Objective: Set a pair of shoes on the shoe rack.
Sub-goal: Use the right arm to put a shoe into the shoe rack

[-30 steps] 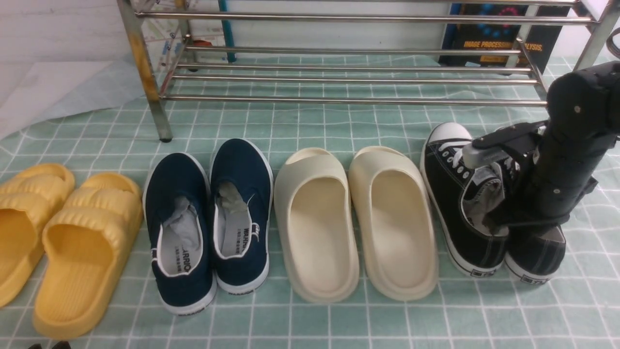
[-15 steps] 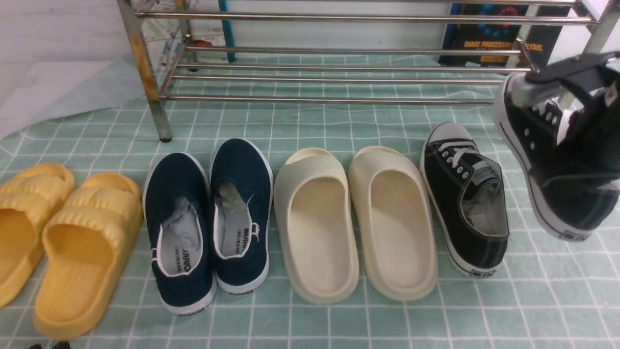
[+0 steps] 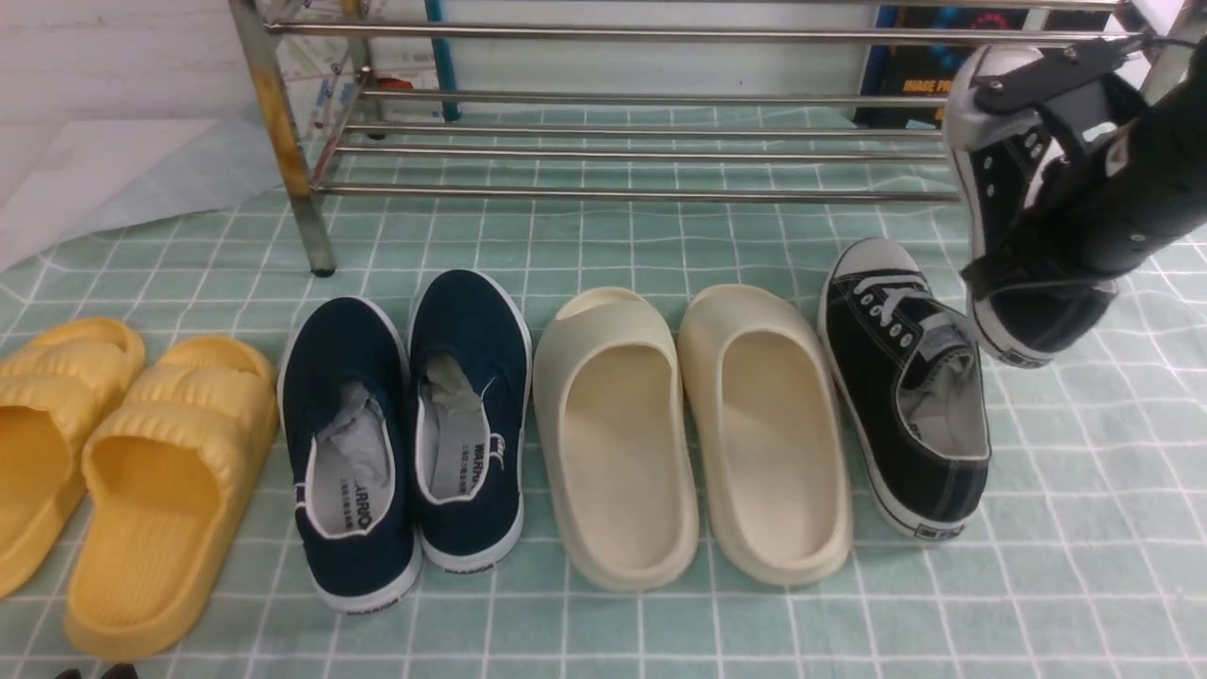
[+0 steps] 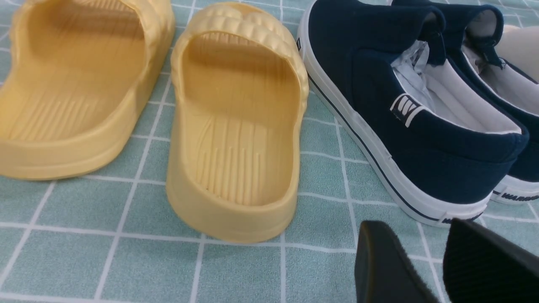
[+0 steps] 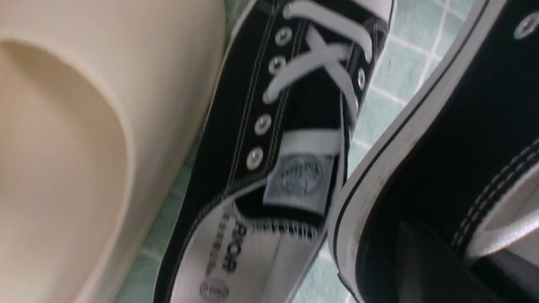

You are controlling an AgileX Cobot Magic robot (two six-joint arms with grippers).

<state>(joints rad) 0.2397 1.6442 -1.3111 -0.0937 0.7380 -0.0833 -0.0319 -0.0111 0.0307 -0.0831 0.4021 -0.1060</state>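
Observation:
One black sneaker (image 3: 995,179) with white laces hangs in the air at the far right, toe up, just in front of the right end of the silver shoe rack (image 3: 660,195). My right gripper (image 3: 1037,264) is shut on its collar. The right wrist view shows this sneaker's side (image 5: 463,126) with a dark finger (image 5: 421,261) against it. The other black sneaker (image 3: 905,387) lies flat on the checked cloth; it also shows in the right wrist view (image 5: 294,126). My left gripper (image 4: 421,256) is open and empty, low over the cloth in front of the navy shoes.
A row of footwear lies in front of the rack: yellow slides (image 3: 113,471), navy slip-ons (image 3: 405,424) and cream slides (image 3: 688,424) beside the grounded sneaker. A dark book (image 3: 924,85) stands behind the rack. The rack's left leg (image 3: 283,141) is yellow-stained.
My right gripper has lifted the right-hand sneaker off the cloth and carried it up and back towards the rack's right end. The other sneaker has stayed in place.

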